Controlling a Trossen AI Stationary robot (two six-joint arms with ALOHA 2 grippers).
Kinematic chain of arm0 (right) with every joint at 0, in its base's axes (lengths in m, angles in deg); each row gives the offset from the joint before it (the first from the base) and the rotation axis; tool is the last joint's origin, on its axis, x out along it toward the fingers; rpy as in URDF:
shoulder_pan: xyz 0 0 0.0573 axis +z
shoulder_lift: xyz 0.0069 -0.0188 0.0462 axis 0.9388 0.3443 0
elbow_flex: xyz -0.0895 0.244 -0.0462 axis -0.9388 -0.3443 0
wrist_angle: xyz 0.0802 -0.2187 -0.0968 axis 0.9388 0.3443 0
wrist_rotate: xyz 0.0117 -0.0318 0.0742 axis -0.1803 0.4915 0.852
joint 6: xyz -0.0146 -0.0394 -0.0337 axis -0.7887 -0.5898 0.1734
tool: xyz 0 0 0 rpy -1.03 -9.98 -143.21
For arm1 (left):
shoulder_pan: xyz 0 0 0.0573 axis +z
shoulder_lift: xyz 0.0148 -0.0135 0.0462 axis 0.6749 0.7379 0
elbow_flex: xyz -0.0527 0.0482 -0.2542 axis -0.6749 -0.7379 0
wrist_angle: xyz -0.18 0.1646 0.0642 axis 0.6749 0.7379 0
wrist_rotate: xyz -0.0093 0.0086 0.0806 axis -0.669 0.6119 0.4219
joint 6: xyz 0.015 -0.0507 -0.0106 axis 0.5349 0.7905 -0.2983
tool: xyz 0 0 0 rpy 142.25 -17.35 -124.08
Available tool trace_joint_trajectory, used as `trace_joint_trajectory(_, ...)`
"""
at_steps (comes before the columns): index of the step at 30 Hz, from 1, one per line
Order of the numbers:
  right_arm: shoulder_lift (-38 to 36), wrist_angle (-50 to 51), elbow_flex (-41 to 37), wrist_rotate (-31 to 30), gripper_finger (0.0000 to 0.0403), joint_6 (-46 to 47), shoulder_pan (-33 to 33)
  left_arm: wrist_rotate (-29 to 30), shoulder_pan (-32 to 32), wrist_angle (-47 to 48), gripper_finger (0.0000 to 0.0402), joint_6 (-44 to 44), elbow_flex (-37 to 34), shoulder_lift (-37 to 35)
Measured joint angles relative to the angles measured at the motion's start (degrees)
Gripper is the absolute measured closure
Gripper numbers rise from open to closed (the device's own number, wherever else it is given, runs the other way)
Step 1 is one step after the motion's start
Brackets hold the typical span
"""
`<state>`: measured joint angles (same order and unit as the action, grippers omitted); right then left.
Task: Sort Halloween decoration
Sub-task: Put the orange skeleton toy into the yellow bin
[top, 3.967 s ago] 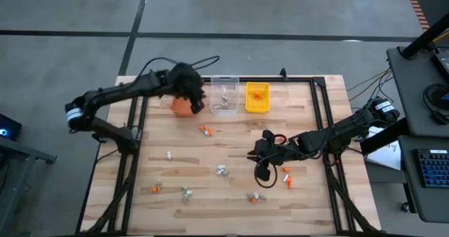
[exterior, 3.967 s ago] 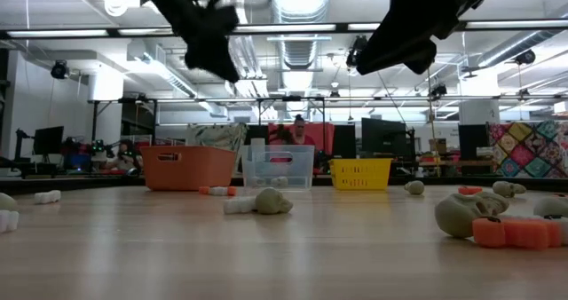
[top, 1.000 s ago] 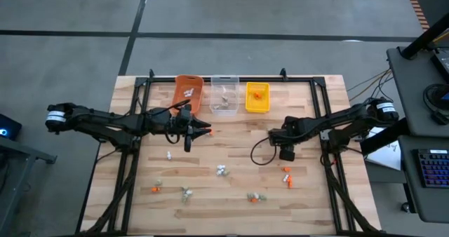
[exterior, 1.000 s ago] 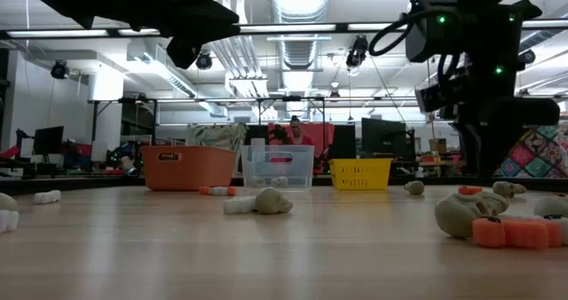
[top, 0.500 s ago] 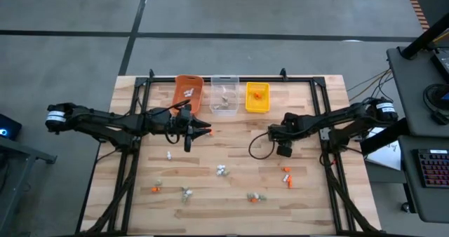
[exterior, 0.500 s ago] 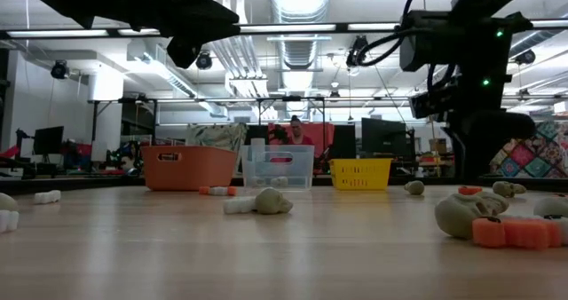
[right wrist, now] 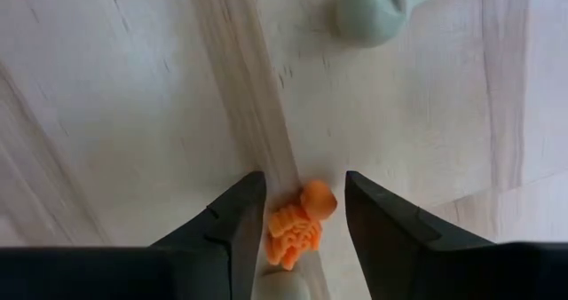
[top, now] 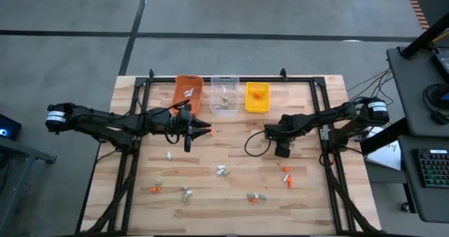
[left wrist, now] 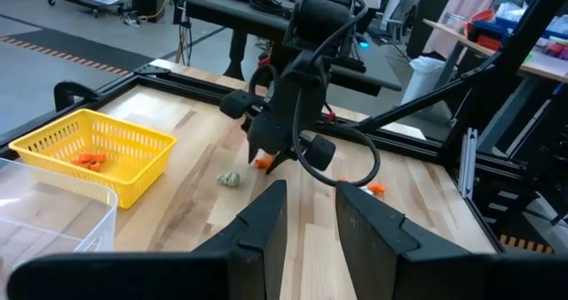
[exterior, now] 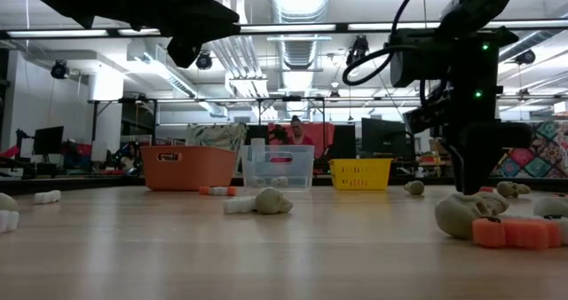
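Halloween decoration trinkets lie scattered on the wooden table (top: pixel 231 142). My right gripper (right wrist: pixel 304 177) points down at mid table, right of centre (top: pixel 270 132), open. An orange trinket (right wrist: pixel 302 225) lies on the wood between its two fingers. A grey-tan trinket (right wrist: pixel 382 11) lies just beyond it and shows again in the left wrist view (left wrist: pixel 230 179). My left gripper (left wrist: pixel 311 186) hangs open and empty above the table's left middle (top: pixel 203 130), by an orange trinket (top: pixel 208 132). My right gripper comes from above, pointing down, with one finger on each side of the orange trinket (right wrist: pixel 288 238), which lies on the table. Whether either finger touches it I cannot tell.
At the far edge stand an orange bin (top: pixel 188 90), a clear bin (top: pixel 224 95) and a yellow bin (top: pixel 257 97). More trinkets lie on the near half, among them a white one (top: pixel 222 170) and two orange ones (top: pixel 287 177). A black frame (top: pixel 317 125) borders the table.
My right gripper has gone toward the table's right edge and come lower, so that it stands over the orange trinket.
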<state>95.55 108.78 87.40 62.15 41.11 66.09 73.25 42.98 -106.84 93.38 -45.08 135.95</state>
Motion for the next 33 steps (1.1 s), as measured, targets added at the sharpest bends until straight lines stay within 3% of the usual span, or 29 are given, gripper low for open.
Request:
trace_joint_trajectory(15, -3.1, -0.8, -0.2, 0.5, 0.0385, 1.1, 0.0, 0.0, 0.0, 0.0, 0.0320, 0.0, 0.0, 0.0)
trace_joint_trajectory(27, -11.9, -1.6, 2.4, -0.8, 0.0389, 3.6, -0.1, 0.0, 0.0, -0.1, 0.0320, 0.0, 0.0, 0.0)
trace_joint_trajectory(33, -13.7, -7.2, 5.2, -0.8, 0.0391, 2.2, -0.6, 0.0, 0.0, -0.2, 0.0320, 0.0, 0.0, 0.0)
